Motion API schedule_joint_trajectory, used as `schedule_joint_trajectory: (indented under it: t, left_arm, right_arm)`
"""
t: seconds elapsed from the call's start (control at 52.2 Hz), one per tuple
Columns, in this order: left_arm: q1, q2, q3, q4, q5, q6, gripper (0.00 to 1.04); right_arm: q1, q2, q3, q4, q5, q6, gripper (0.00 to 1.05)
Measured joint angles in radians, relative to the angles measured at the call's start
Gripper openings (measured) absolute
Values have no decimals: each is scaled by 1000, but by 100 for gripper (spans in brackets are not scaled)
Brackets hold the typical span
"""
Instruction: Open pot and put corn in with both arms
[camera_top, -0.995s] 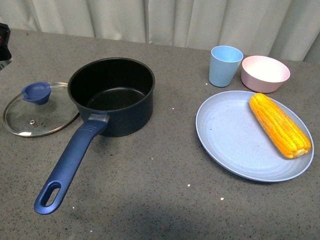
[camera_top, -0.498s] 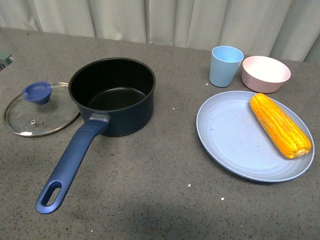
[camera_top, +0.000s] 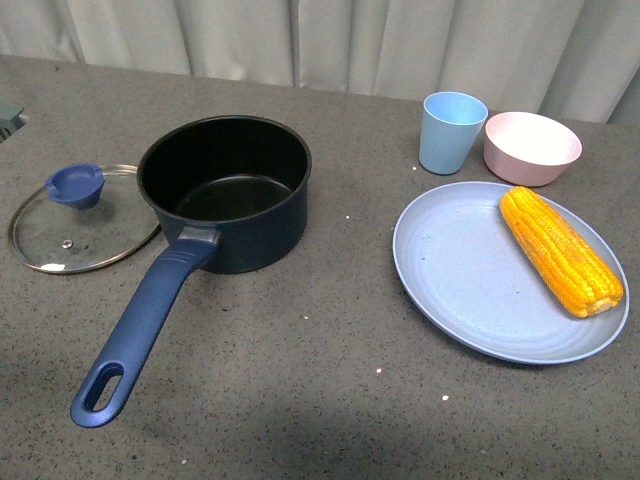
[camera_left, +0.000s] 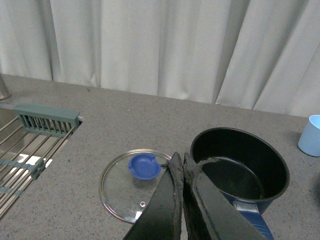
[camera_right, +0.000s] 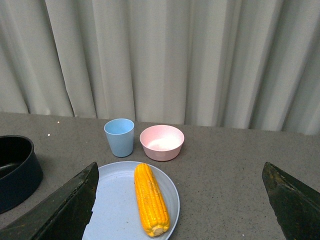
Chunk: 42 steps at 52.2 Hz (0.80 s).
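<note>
Pot stands uncovered, lid just beside it; corn lies on a plate well apart from the pot, so the spread-open right gripper should next descend on it; left gripper is pinched closed, empty.

A grey countertop holds six items, one of each kind. There is one dark blue pot, one glass lid, one blue plate and one corn cob. There is also one light blue cup and one pink bowl.
</note>
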Motion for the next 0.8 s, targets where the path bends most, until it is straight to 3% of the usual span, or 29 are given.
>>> schedule_joint_trajectory:
  t: [0.804]
  left_arm:
    - [0, -529, -21, -471, 0, 0, 4]
  right_arm:
    - [0, 0, 0, 0, 0, 0, 96]
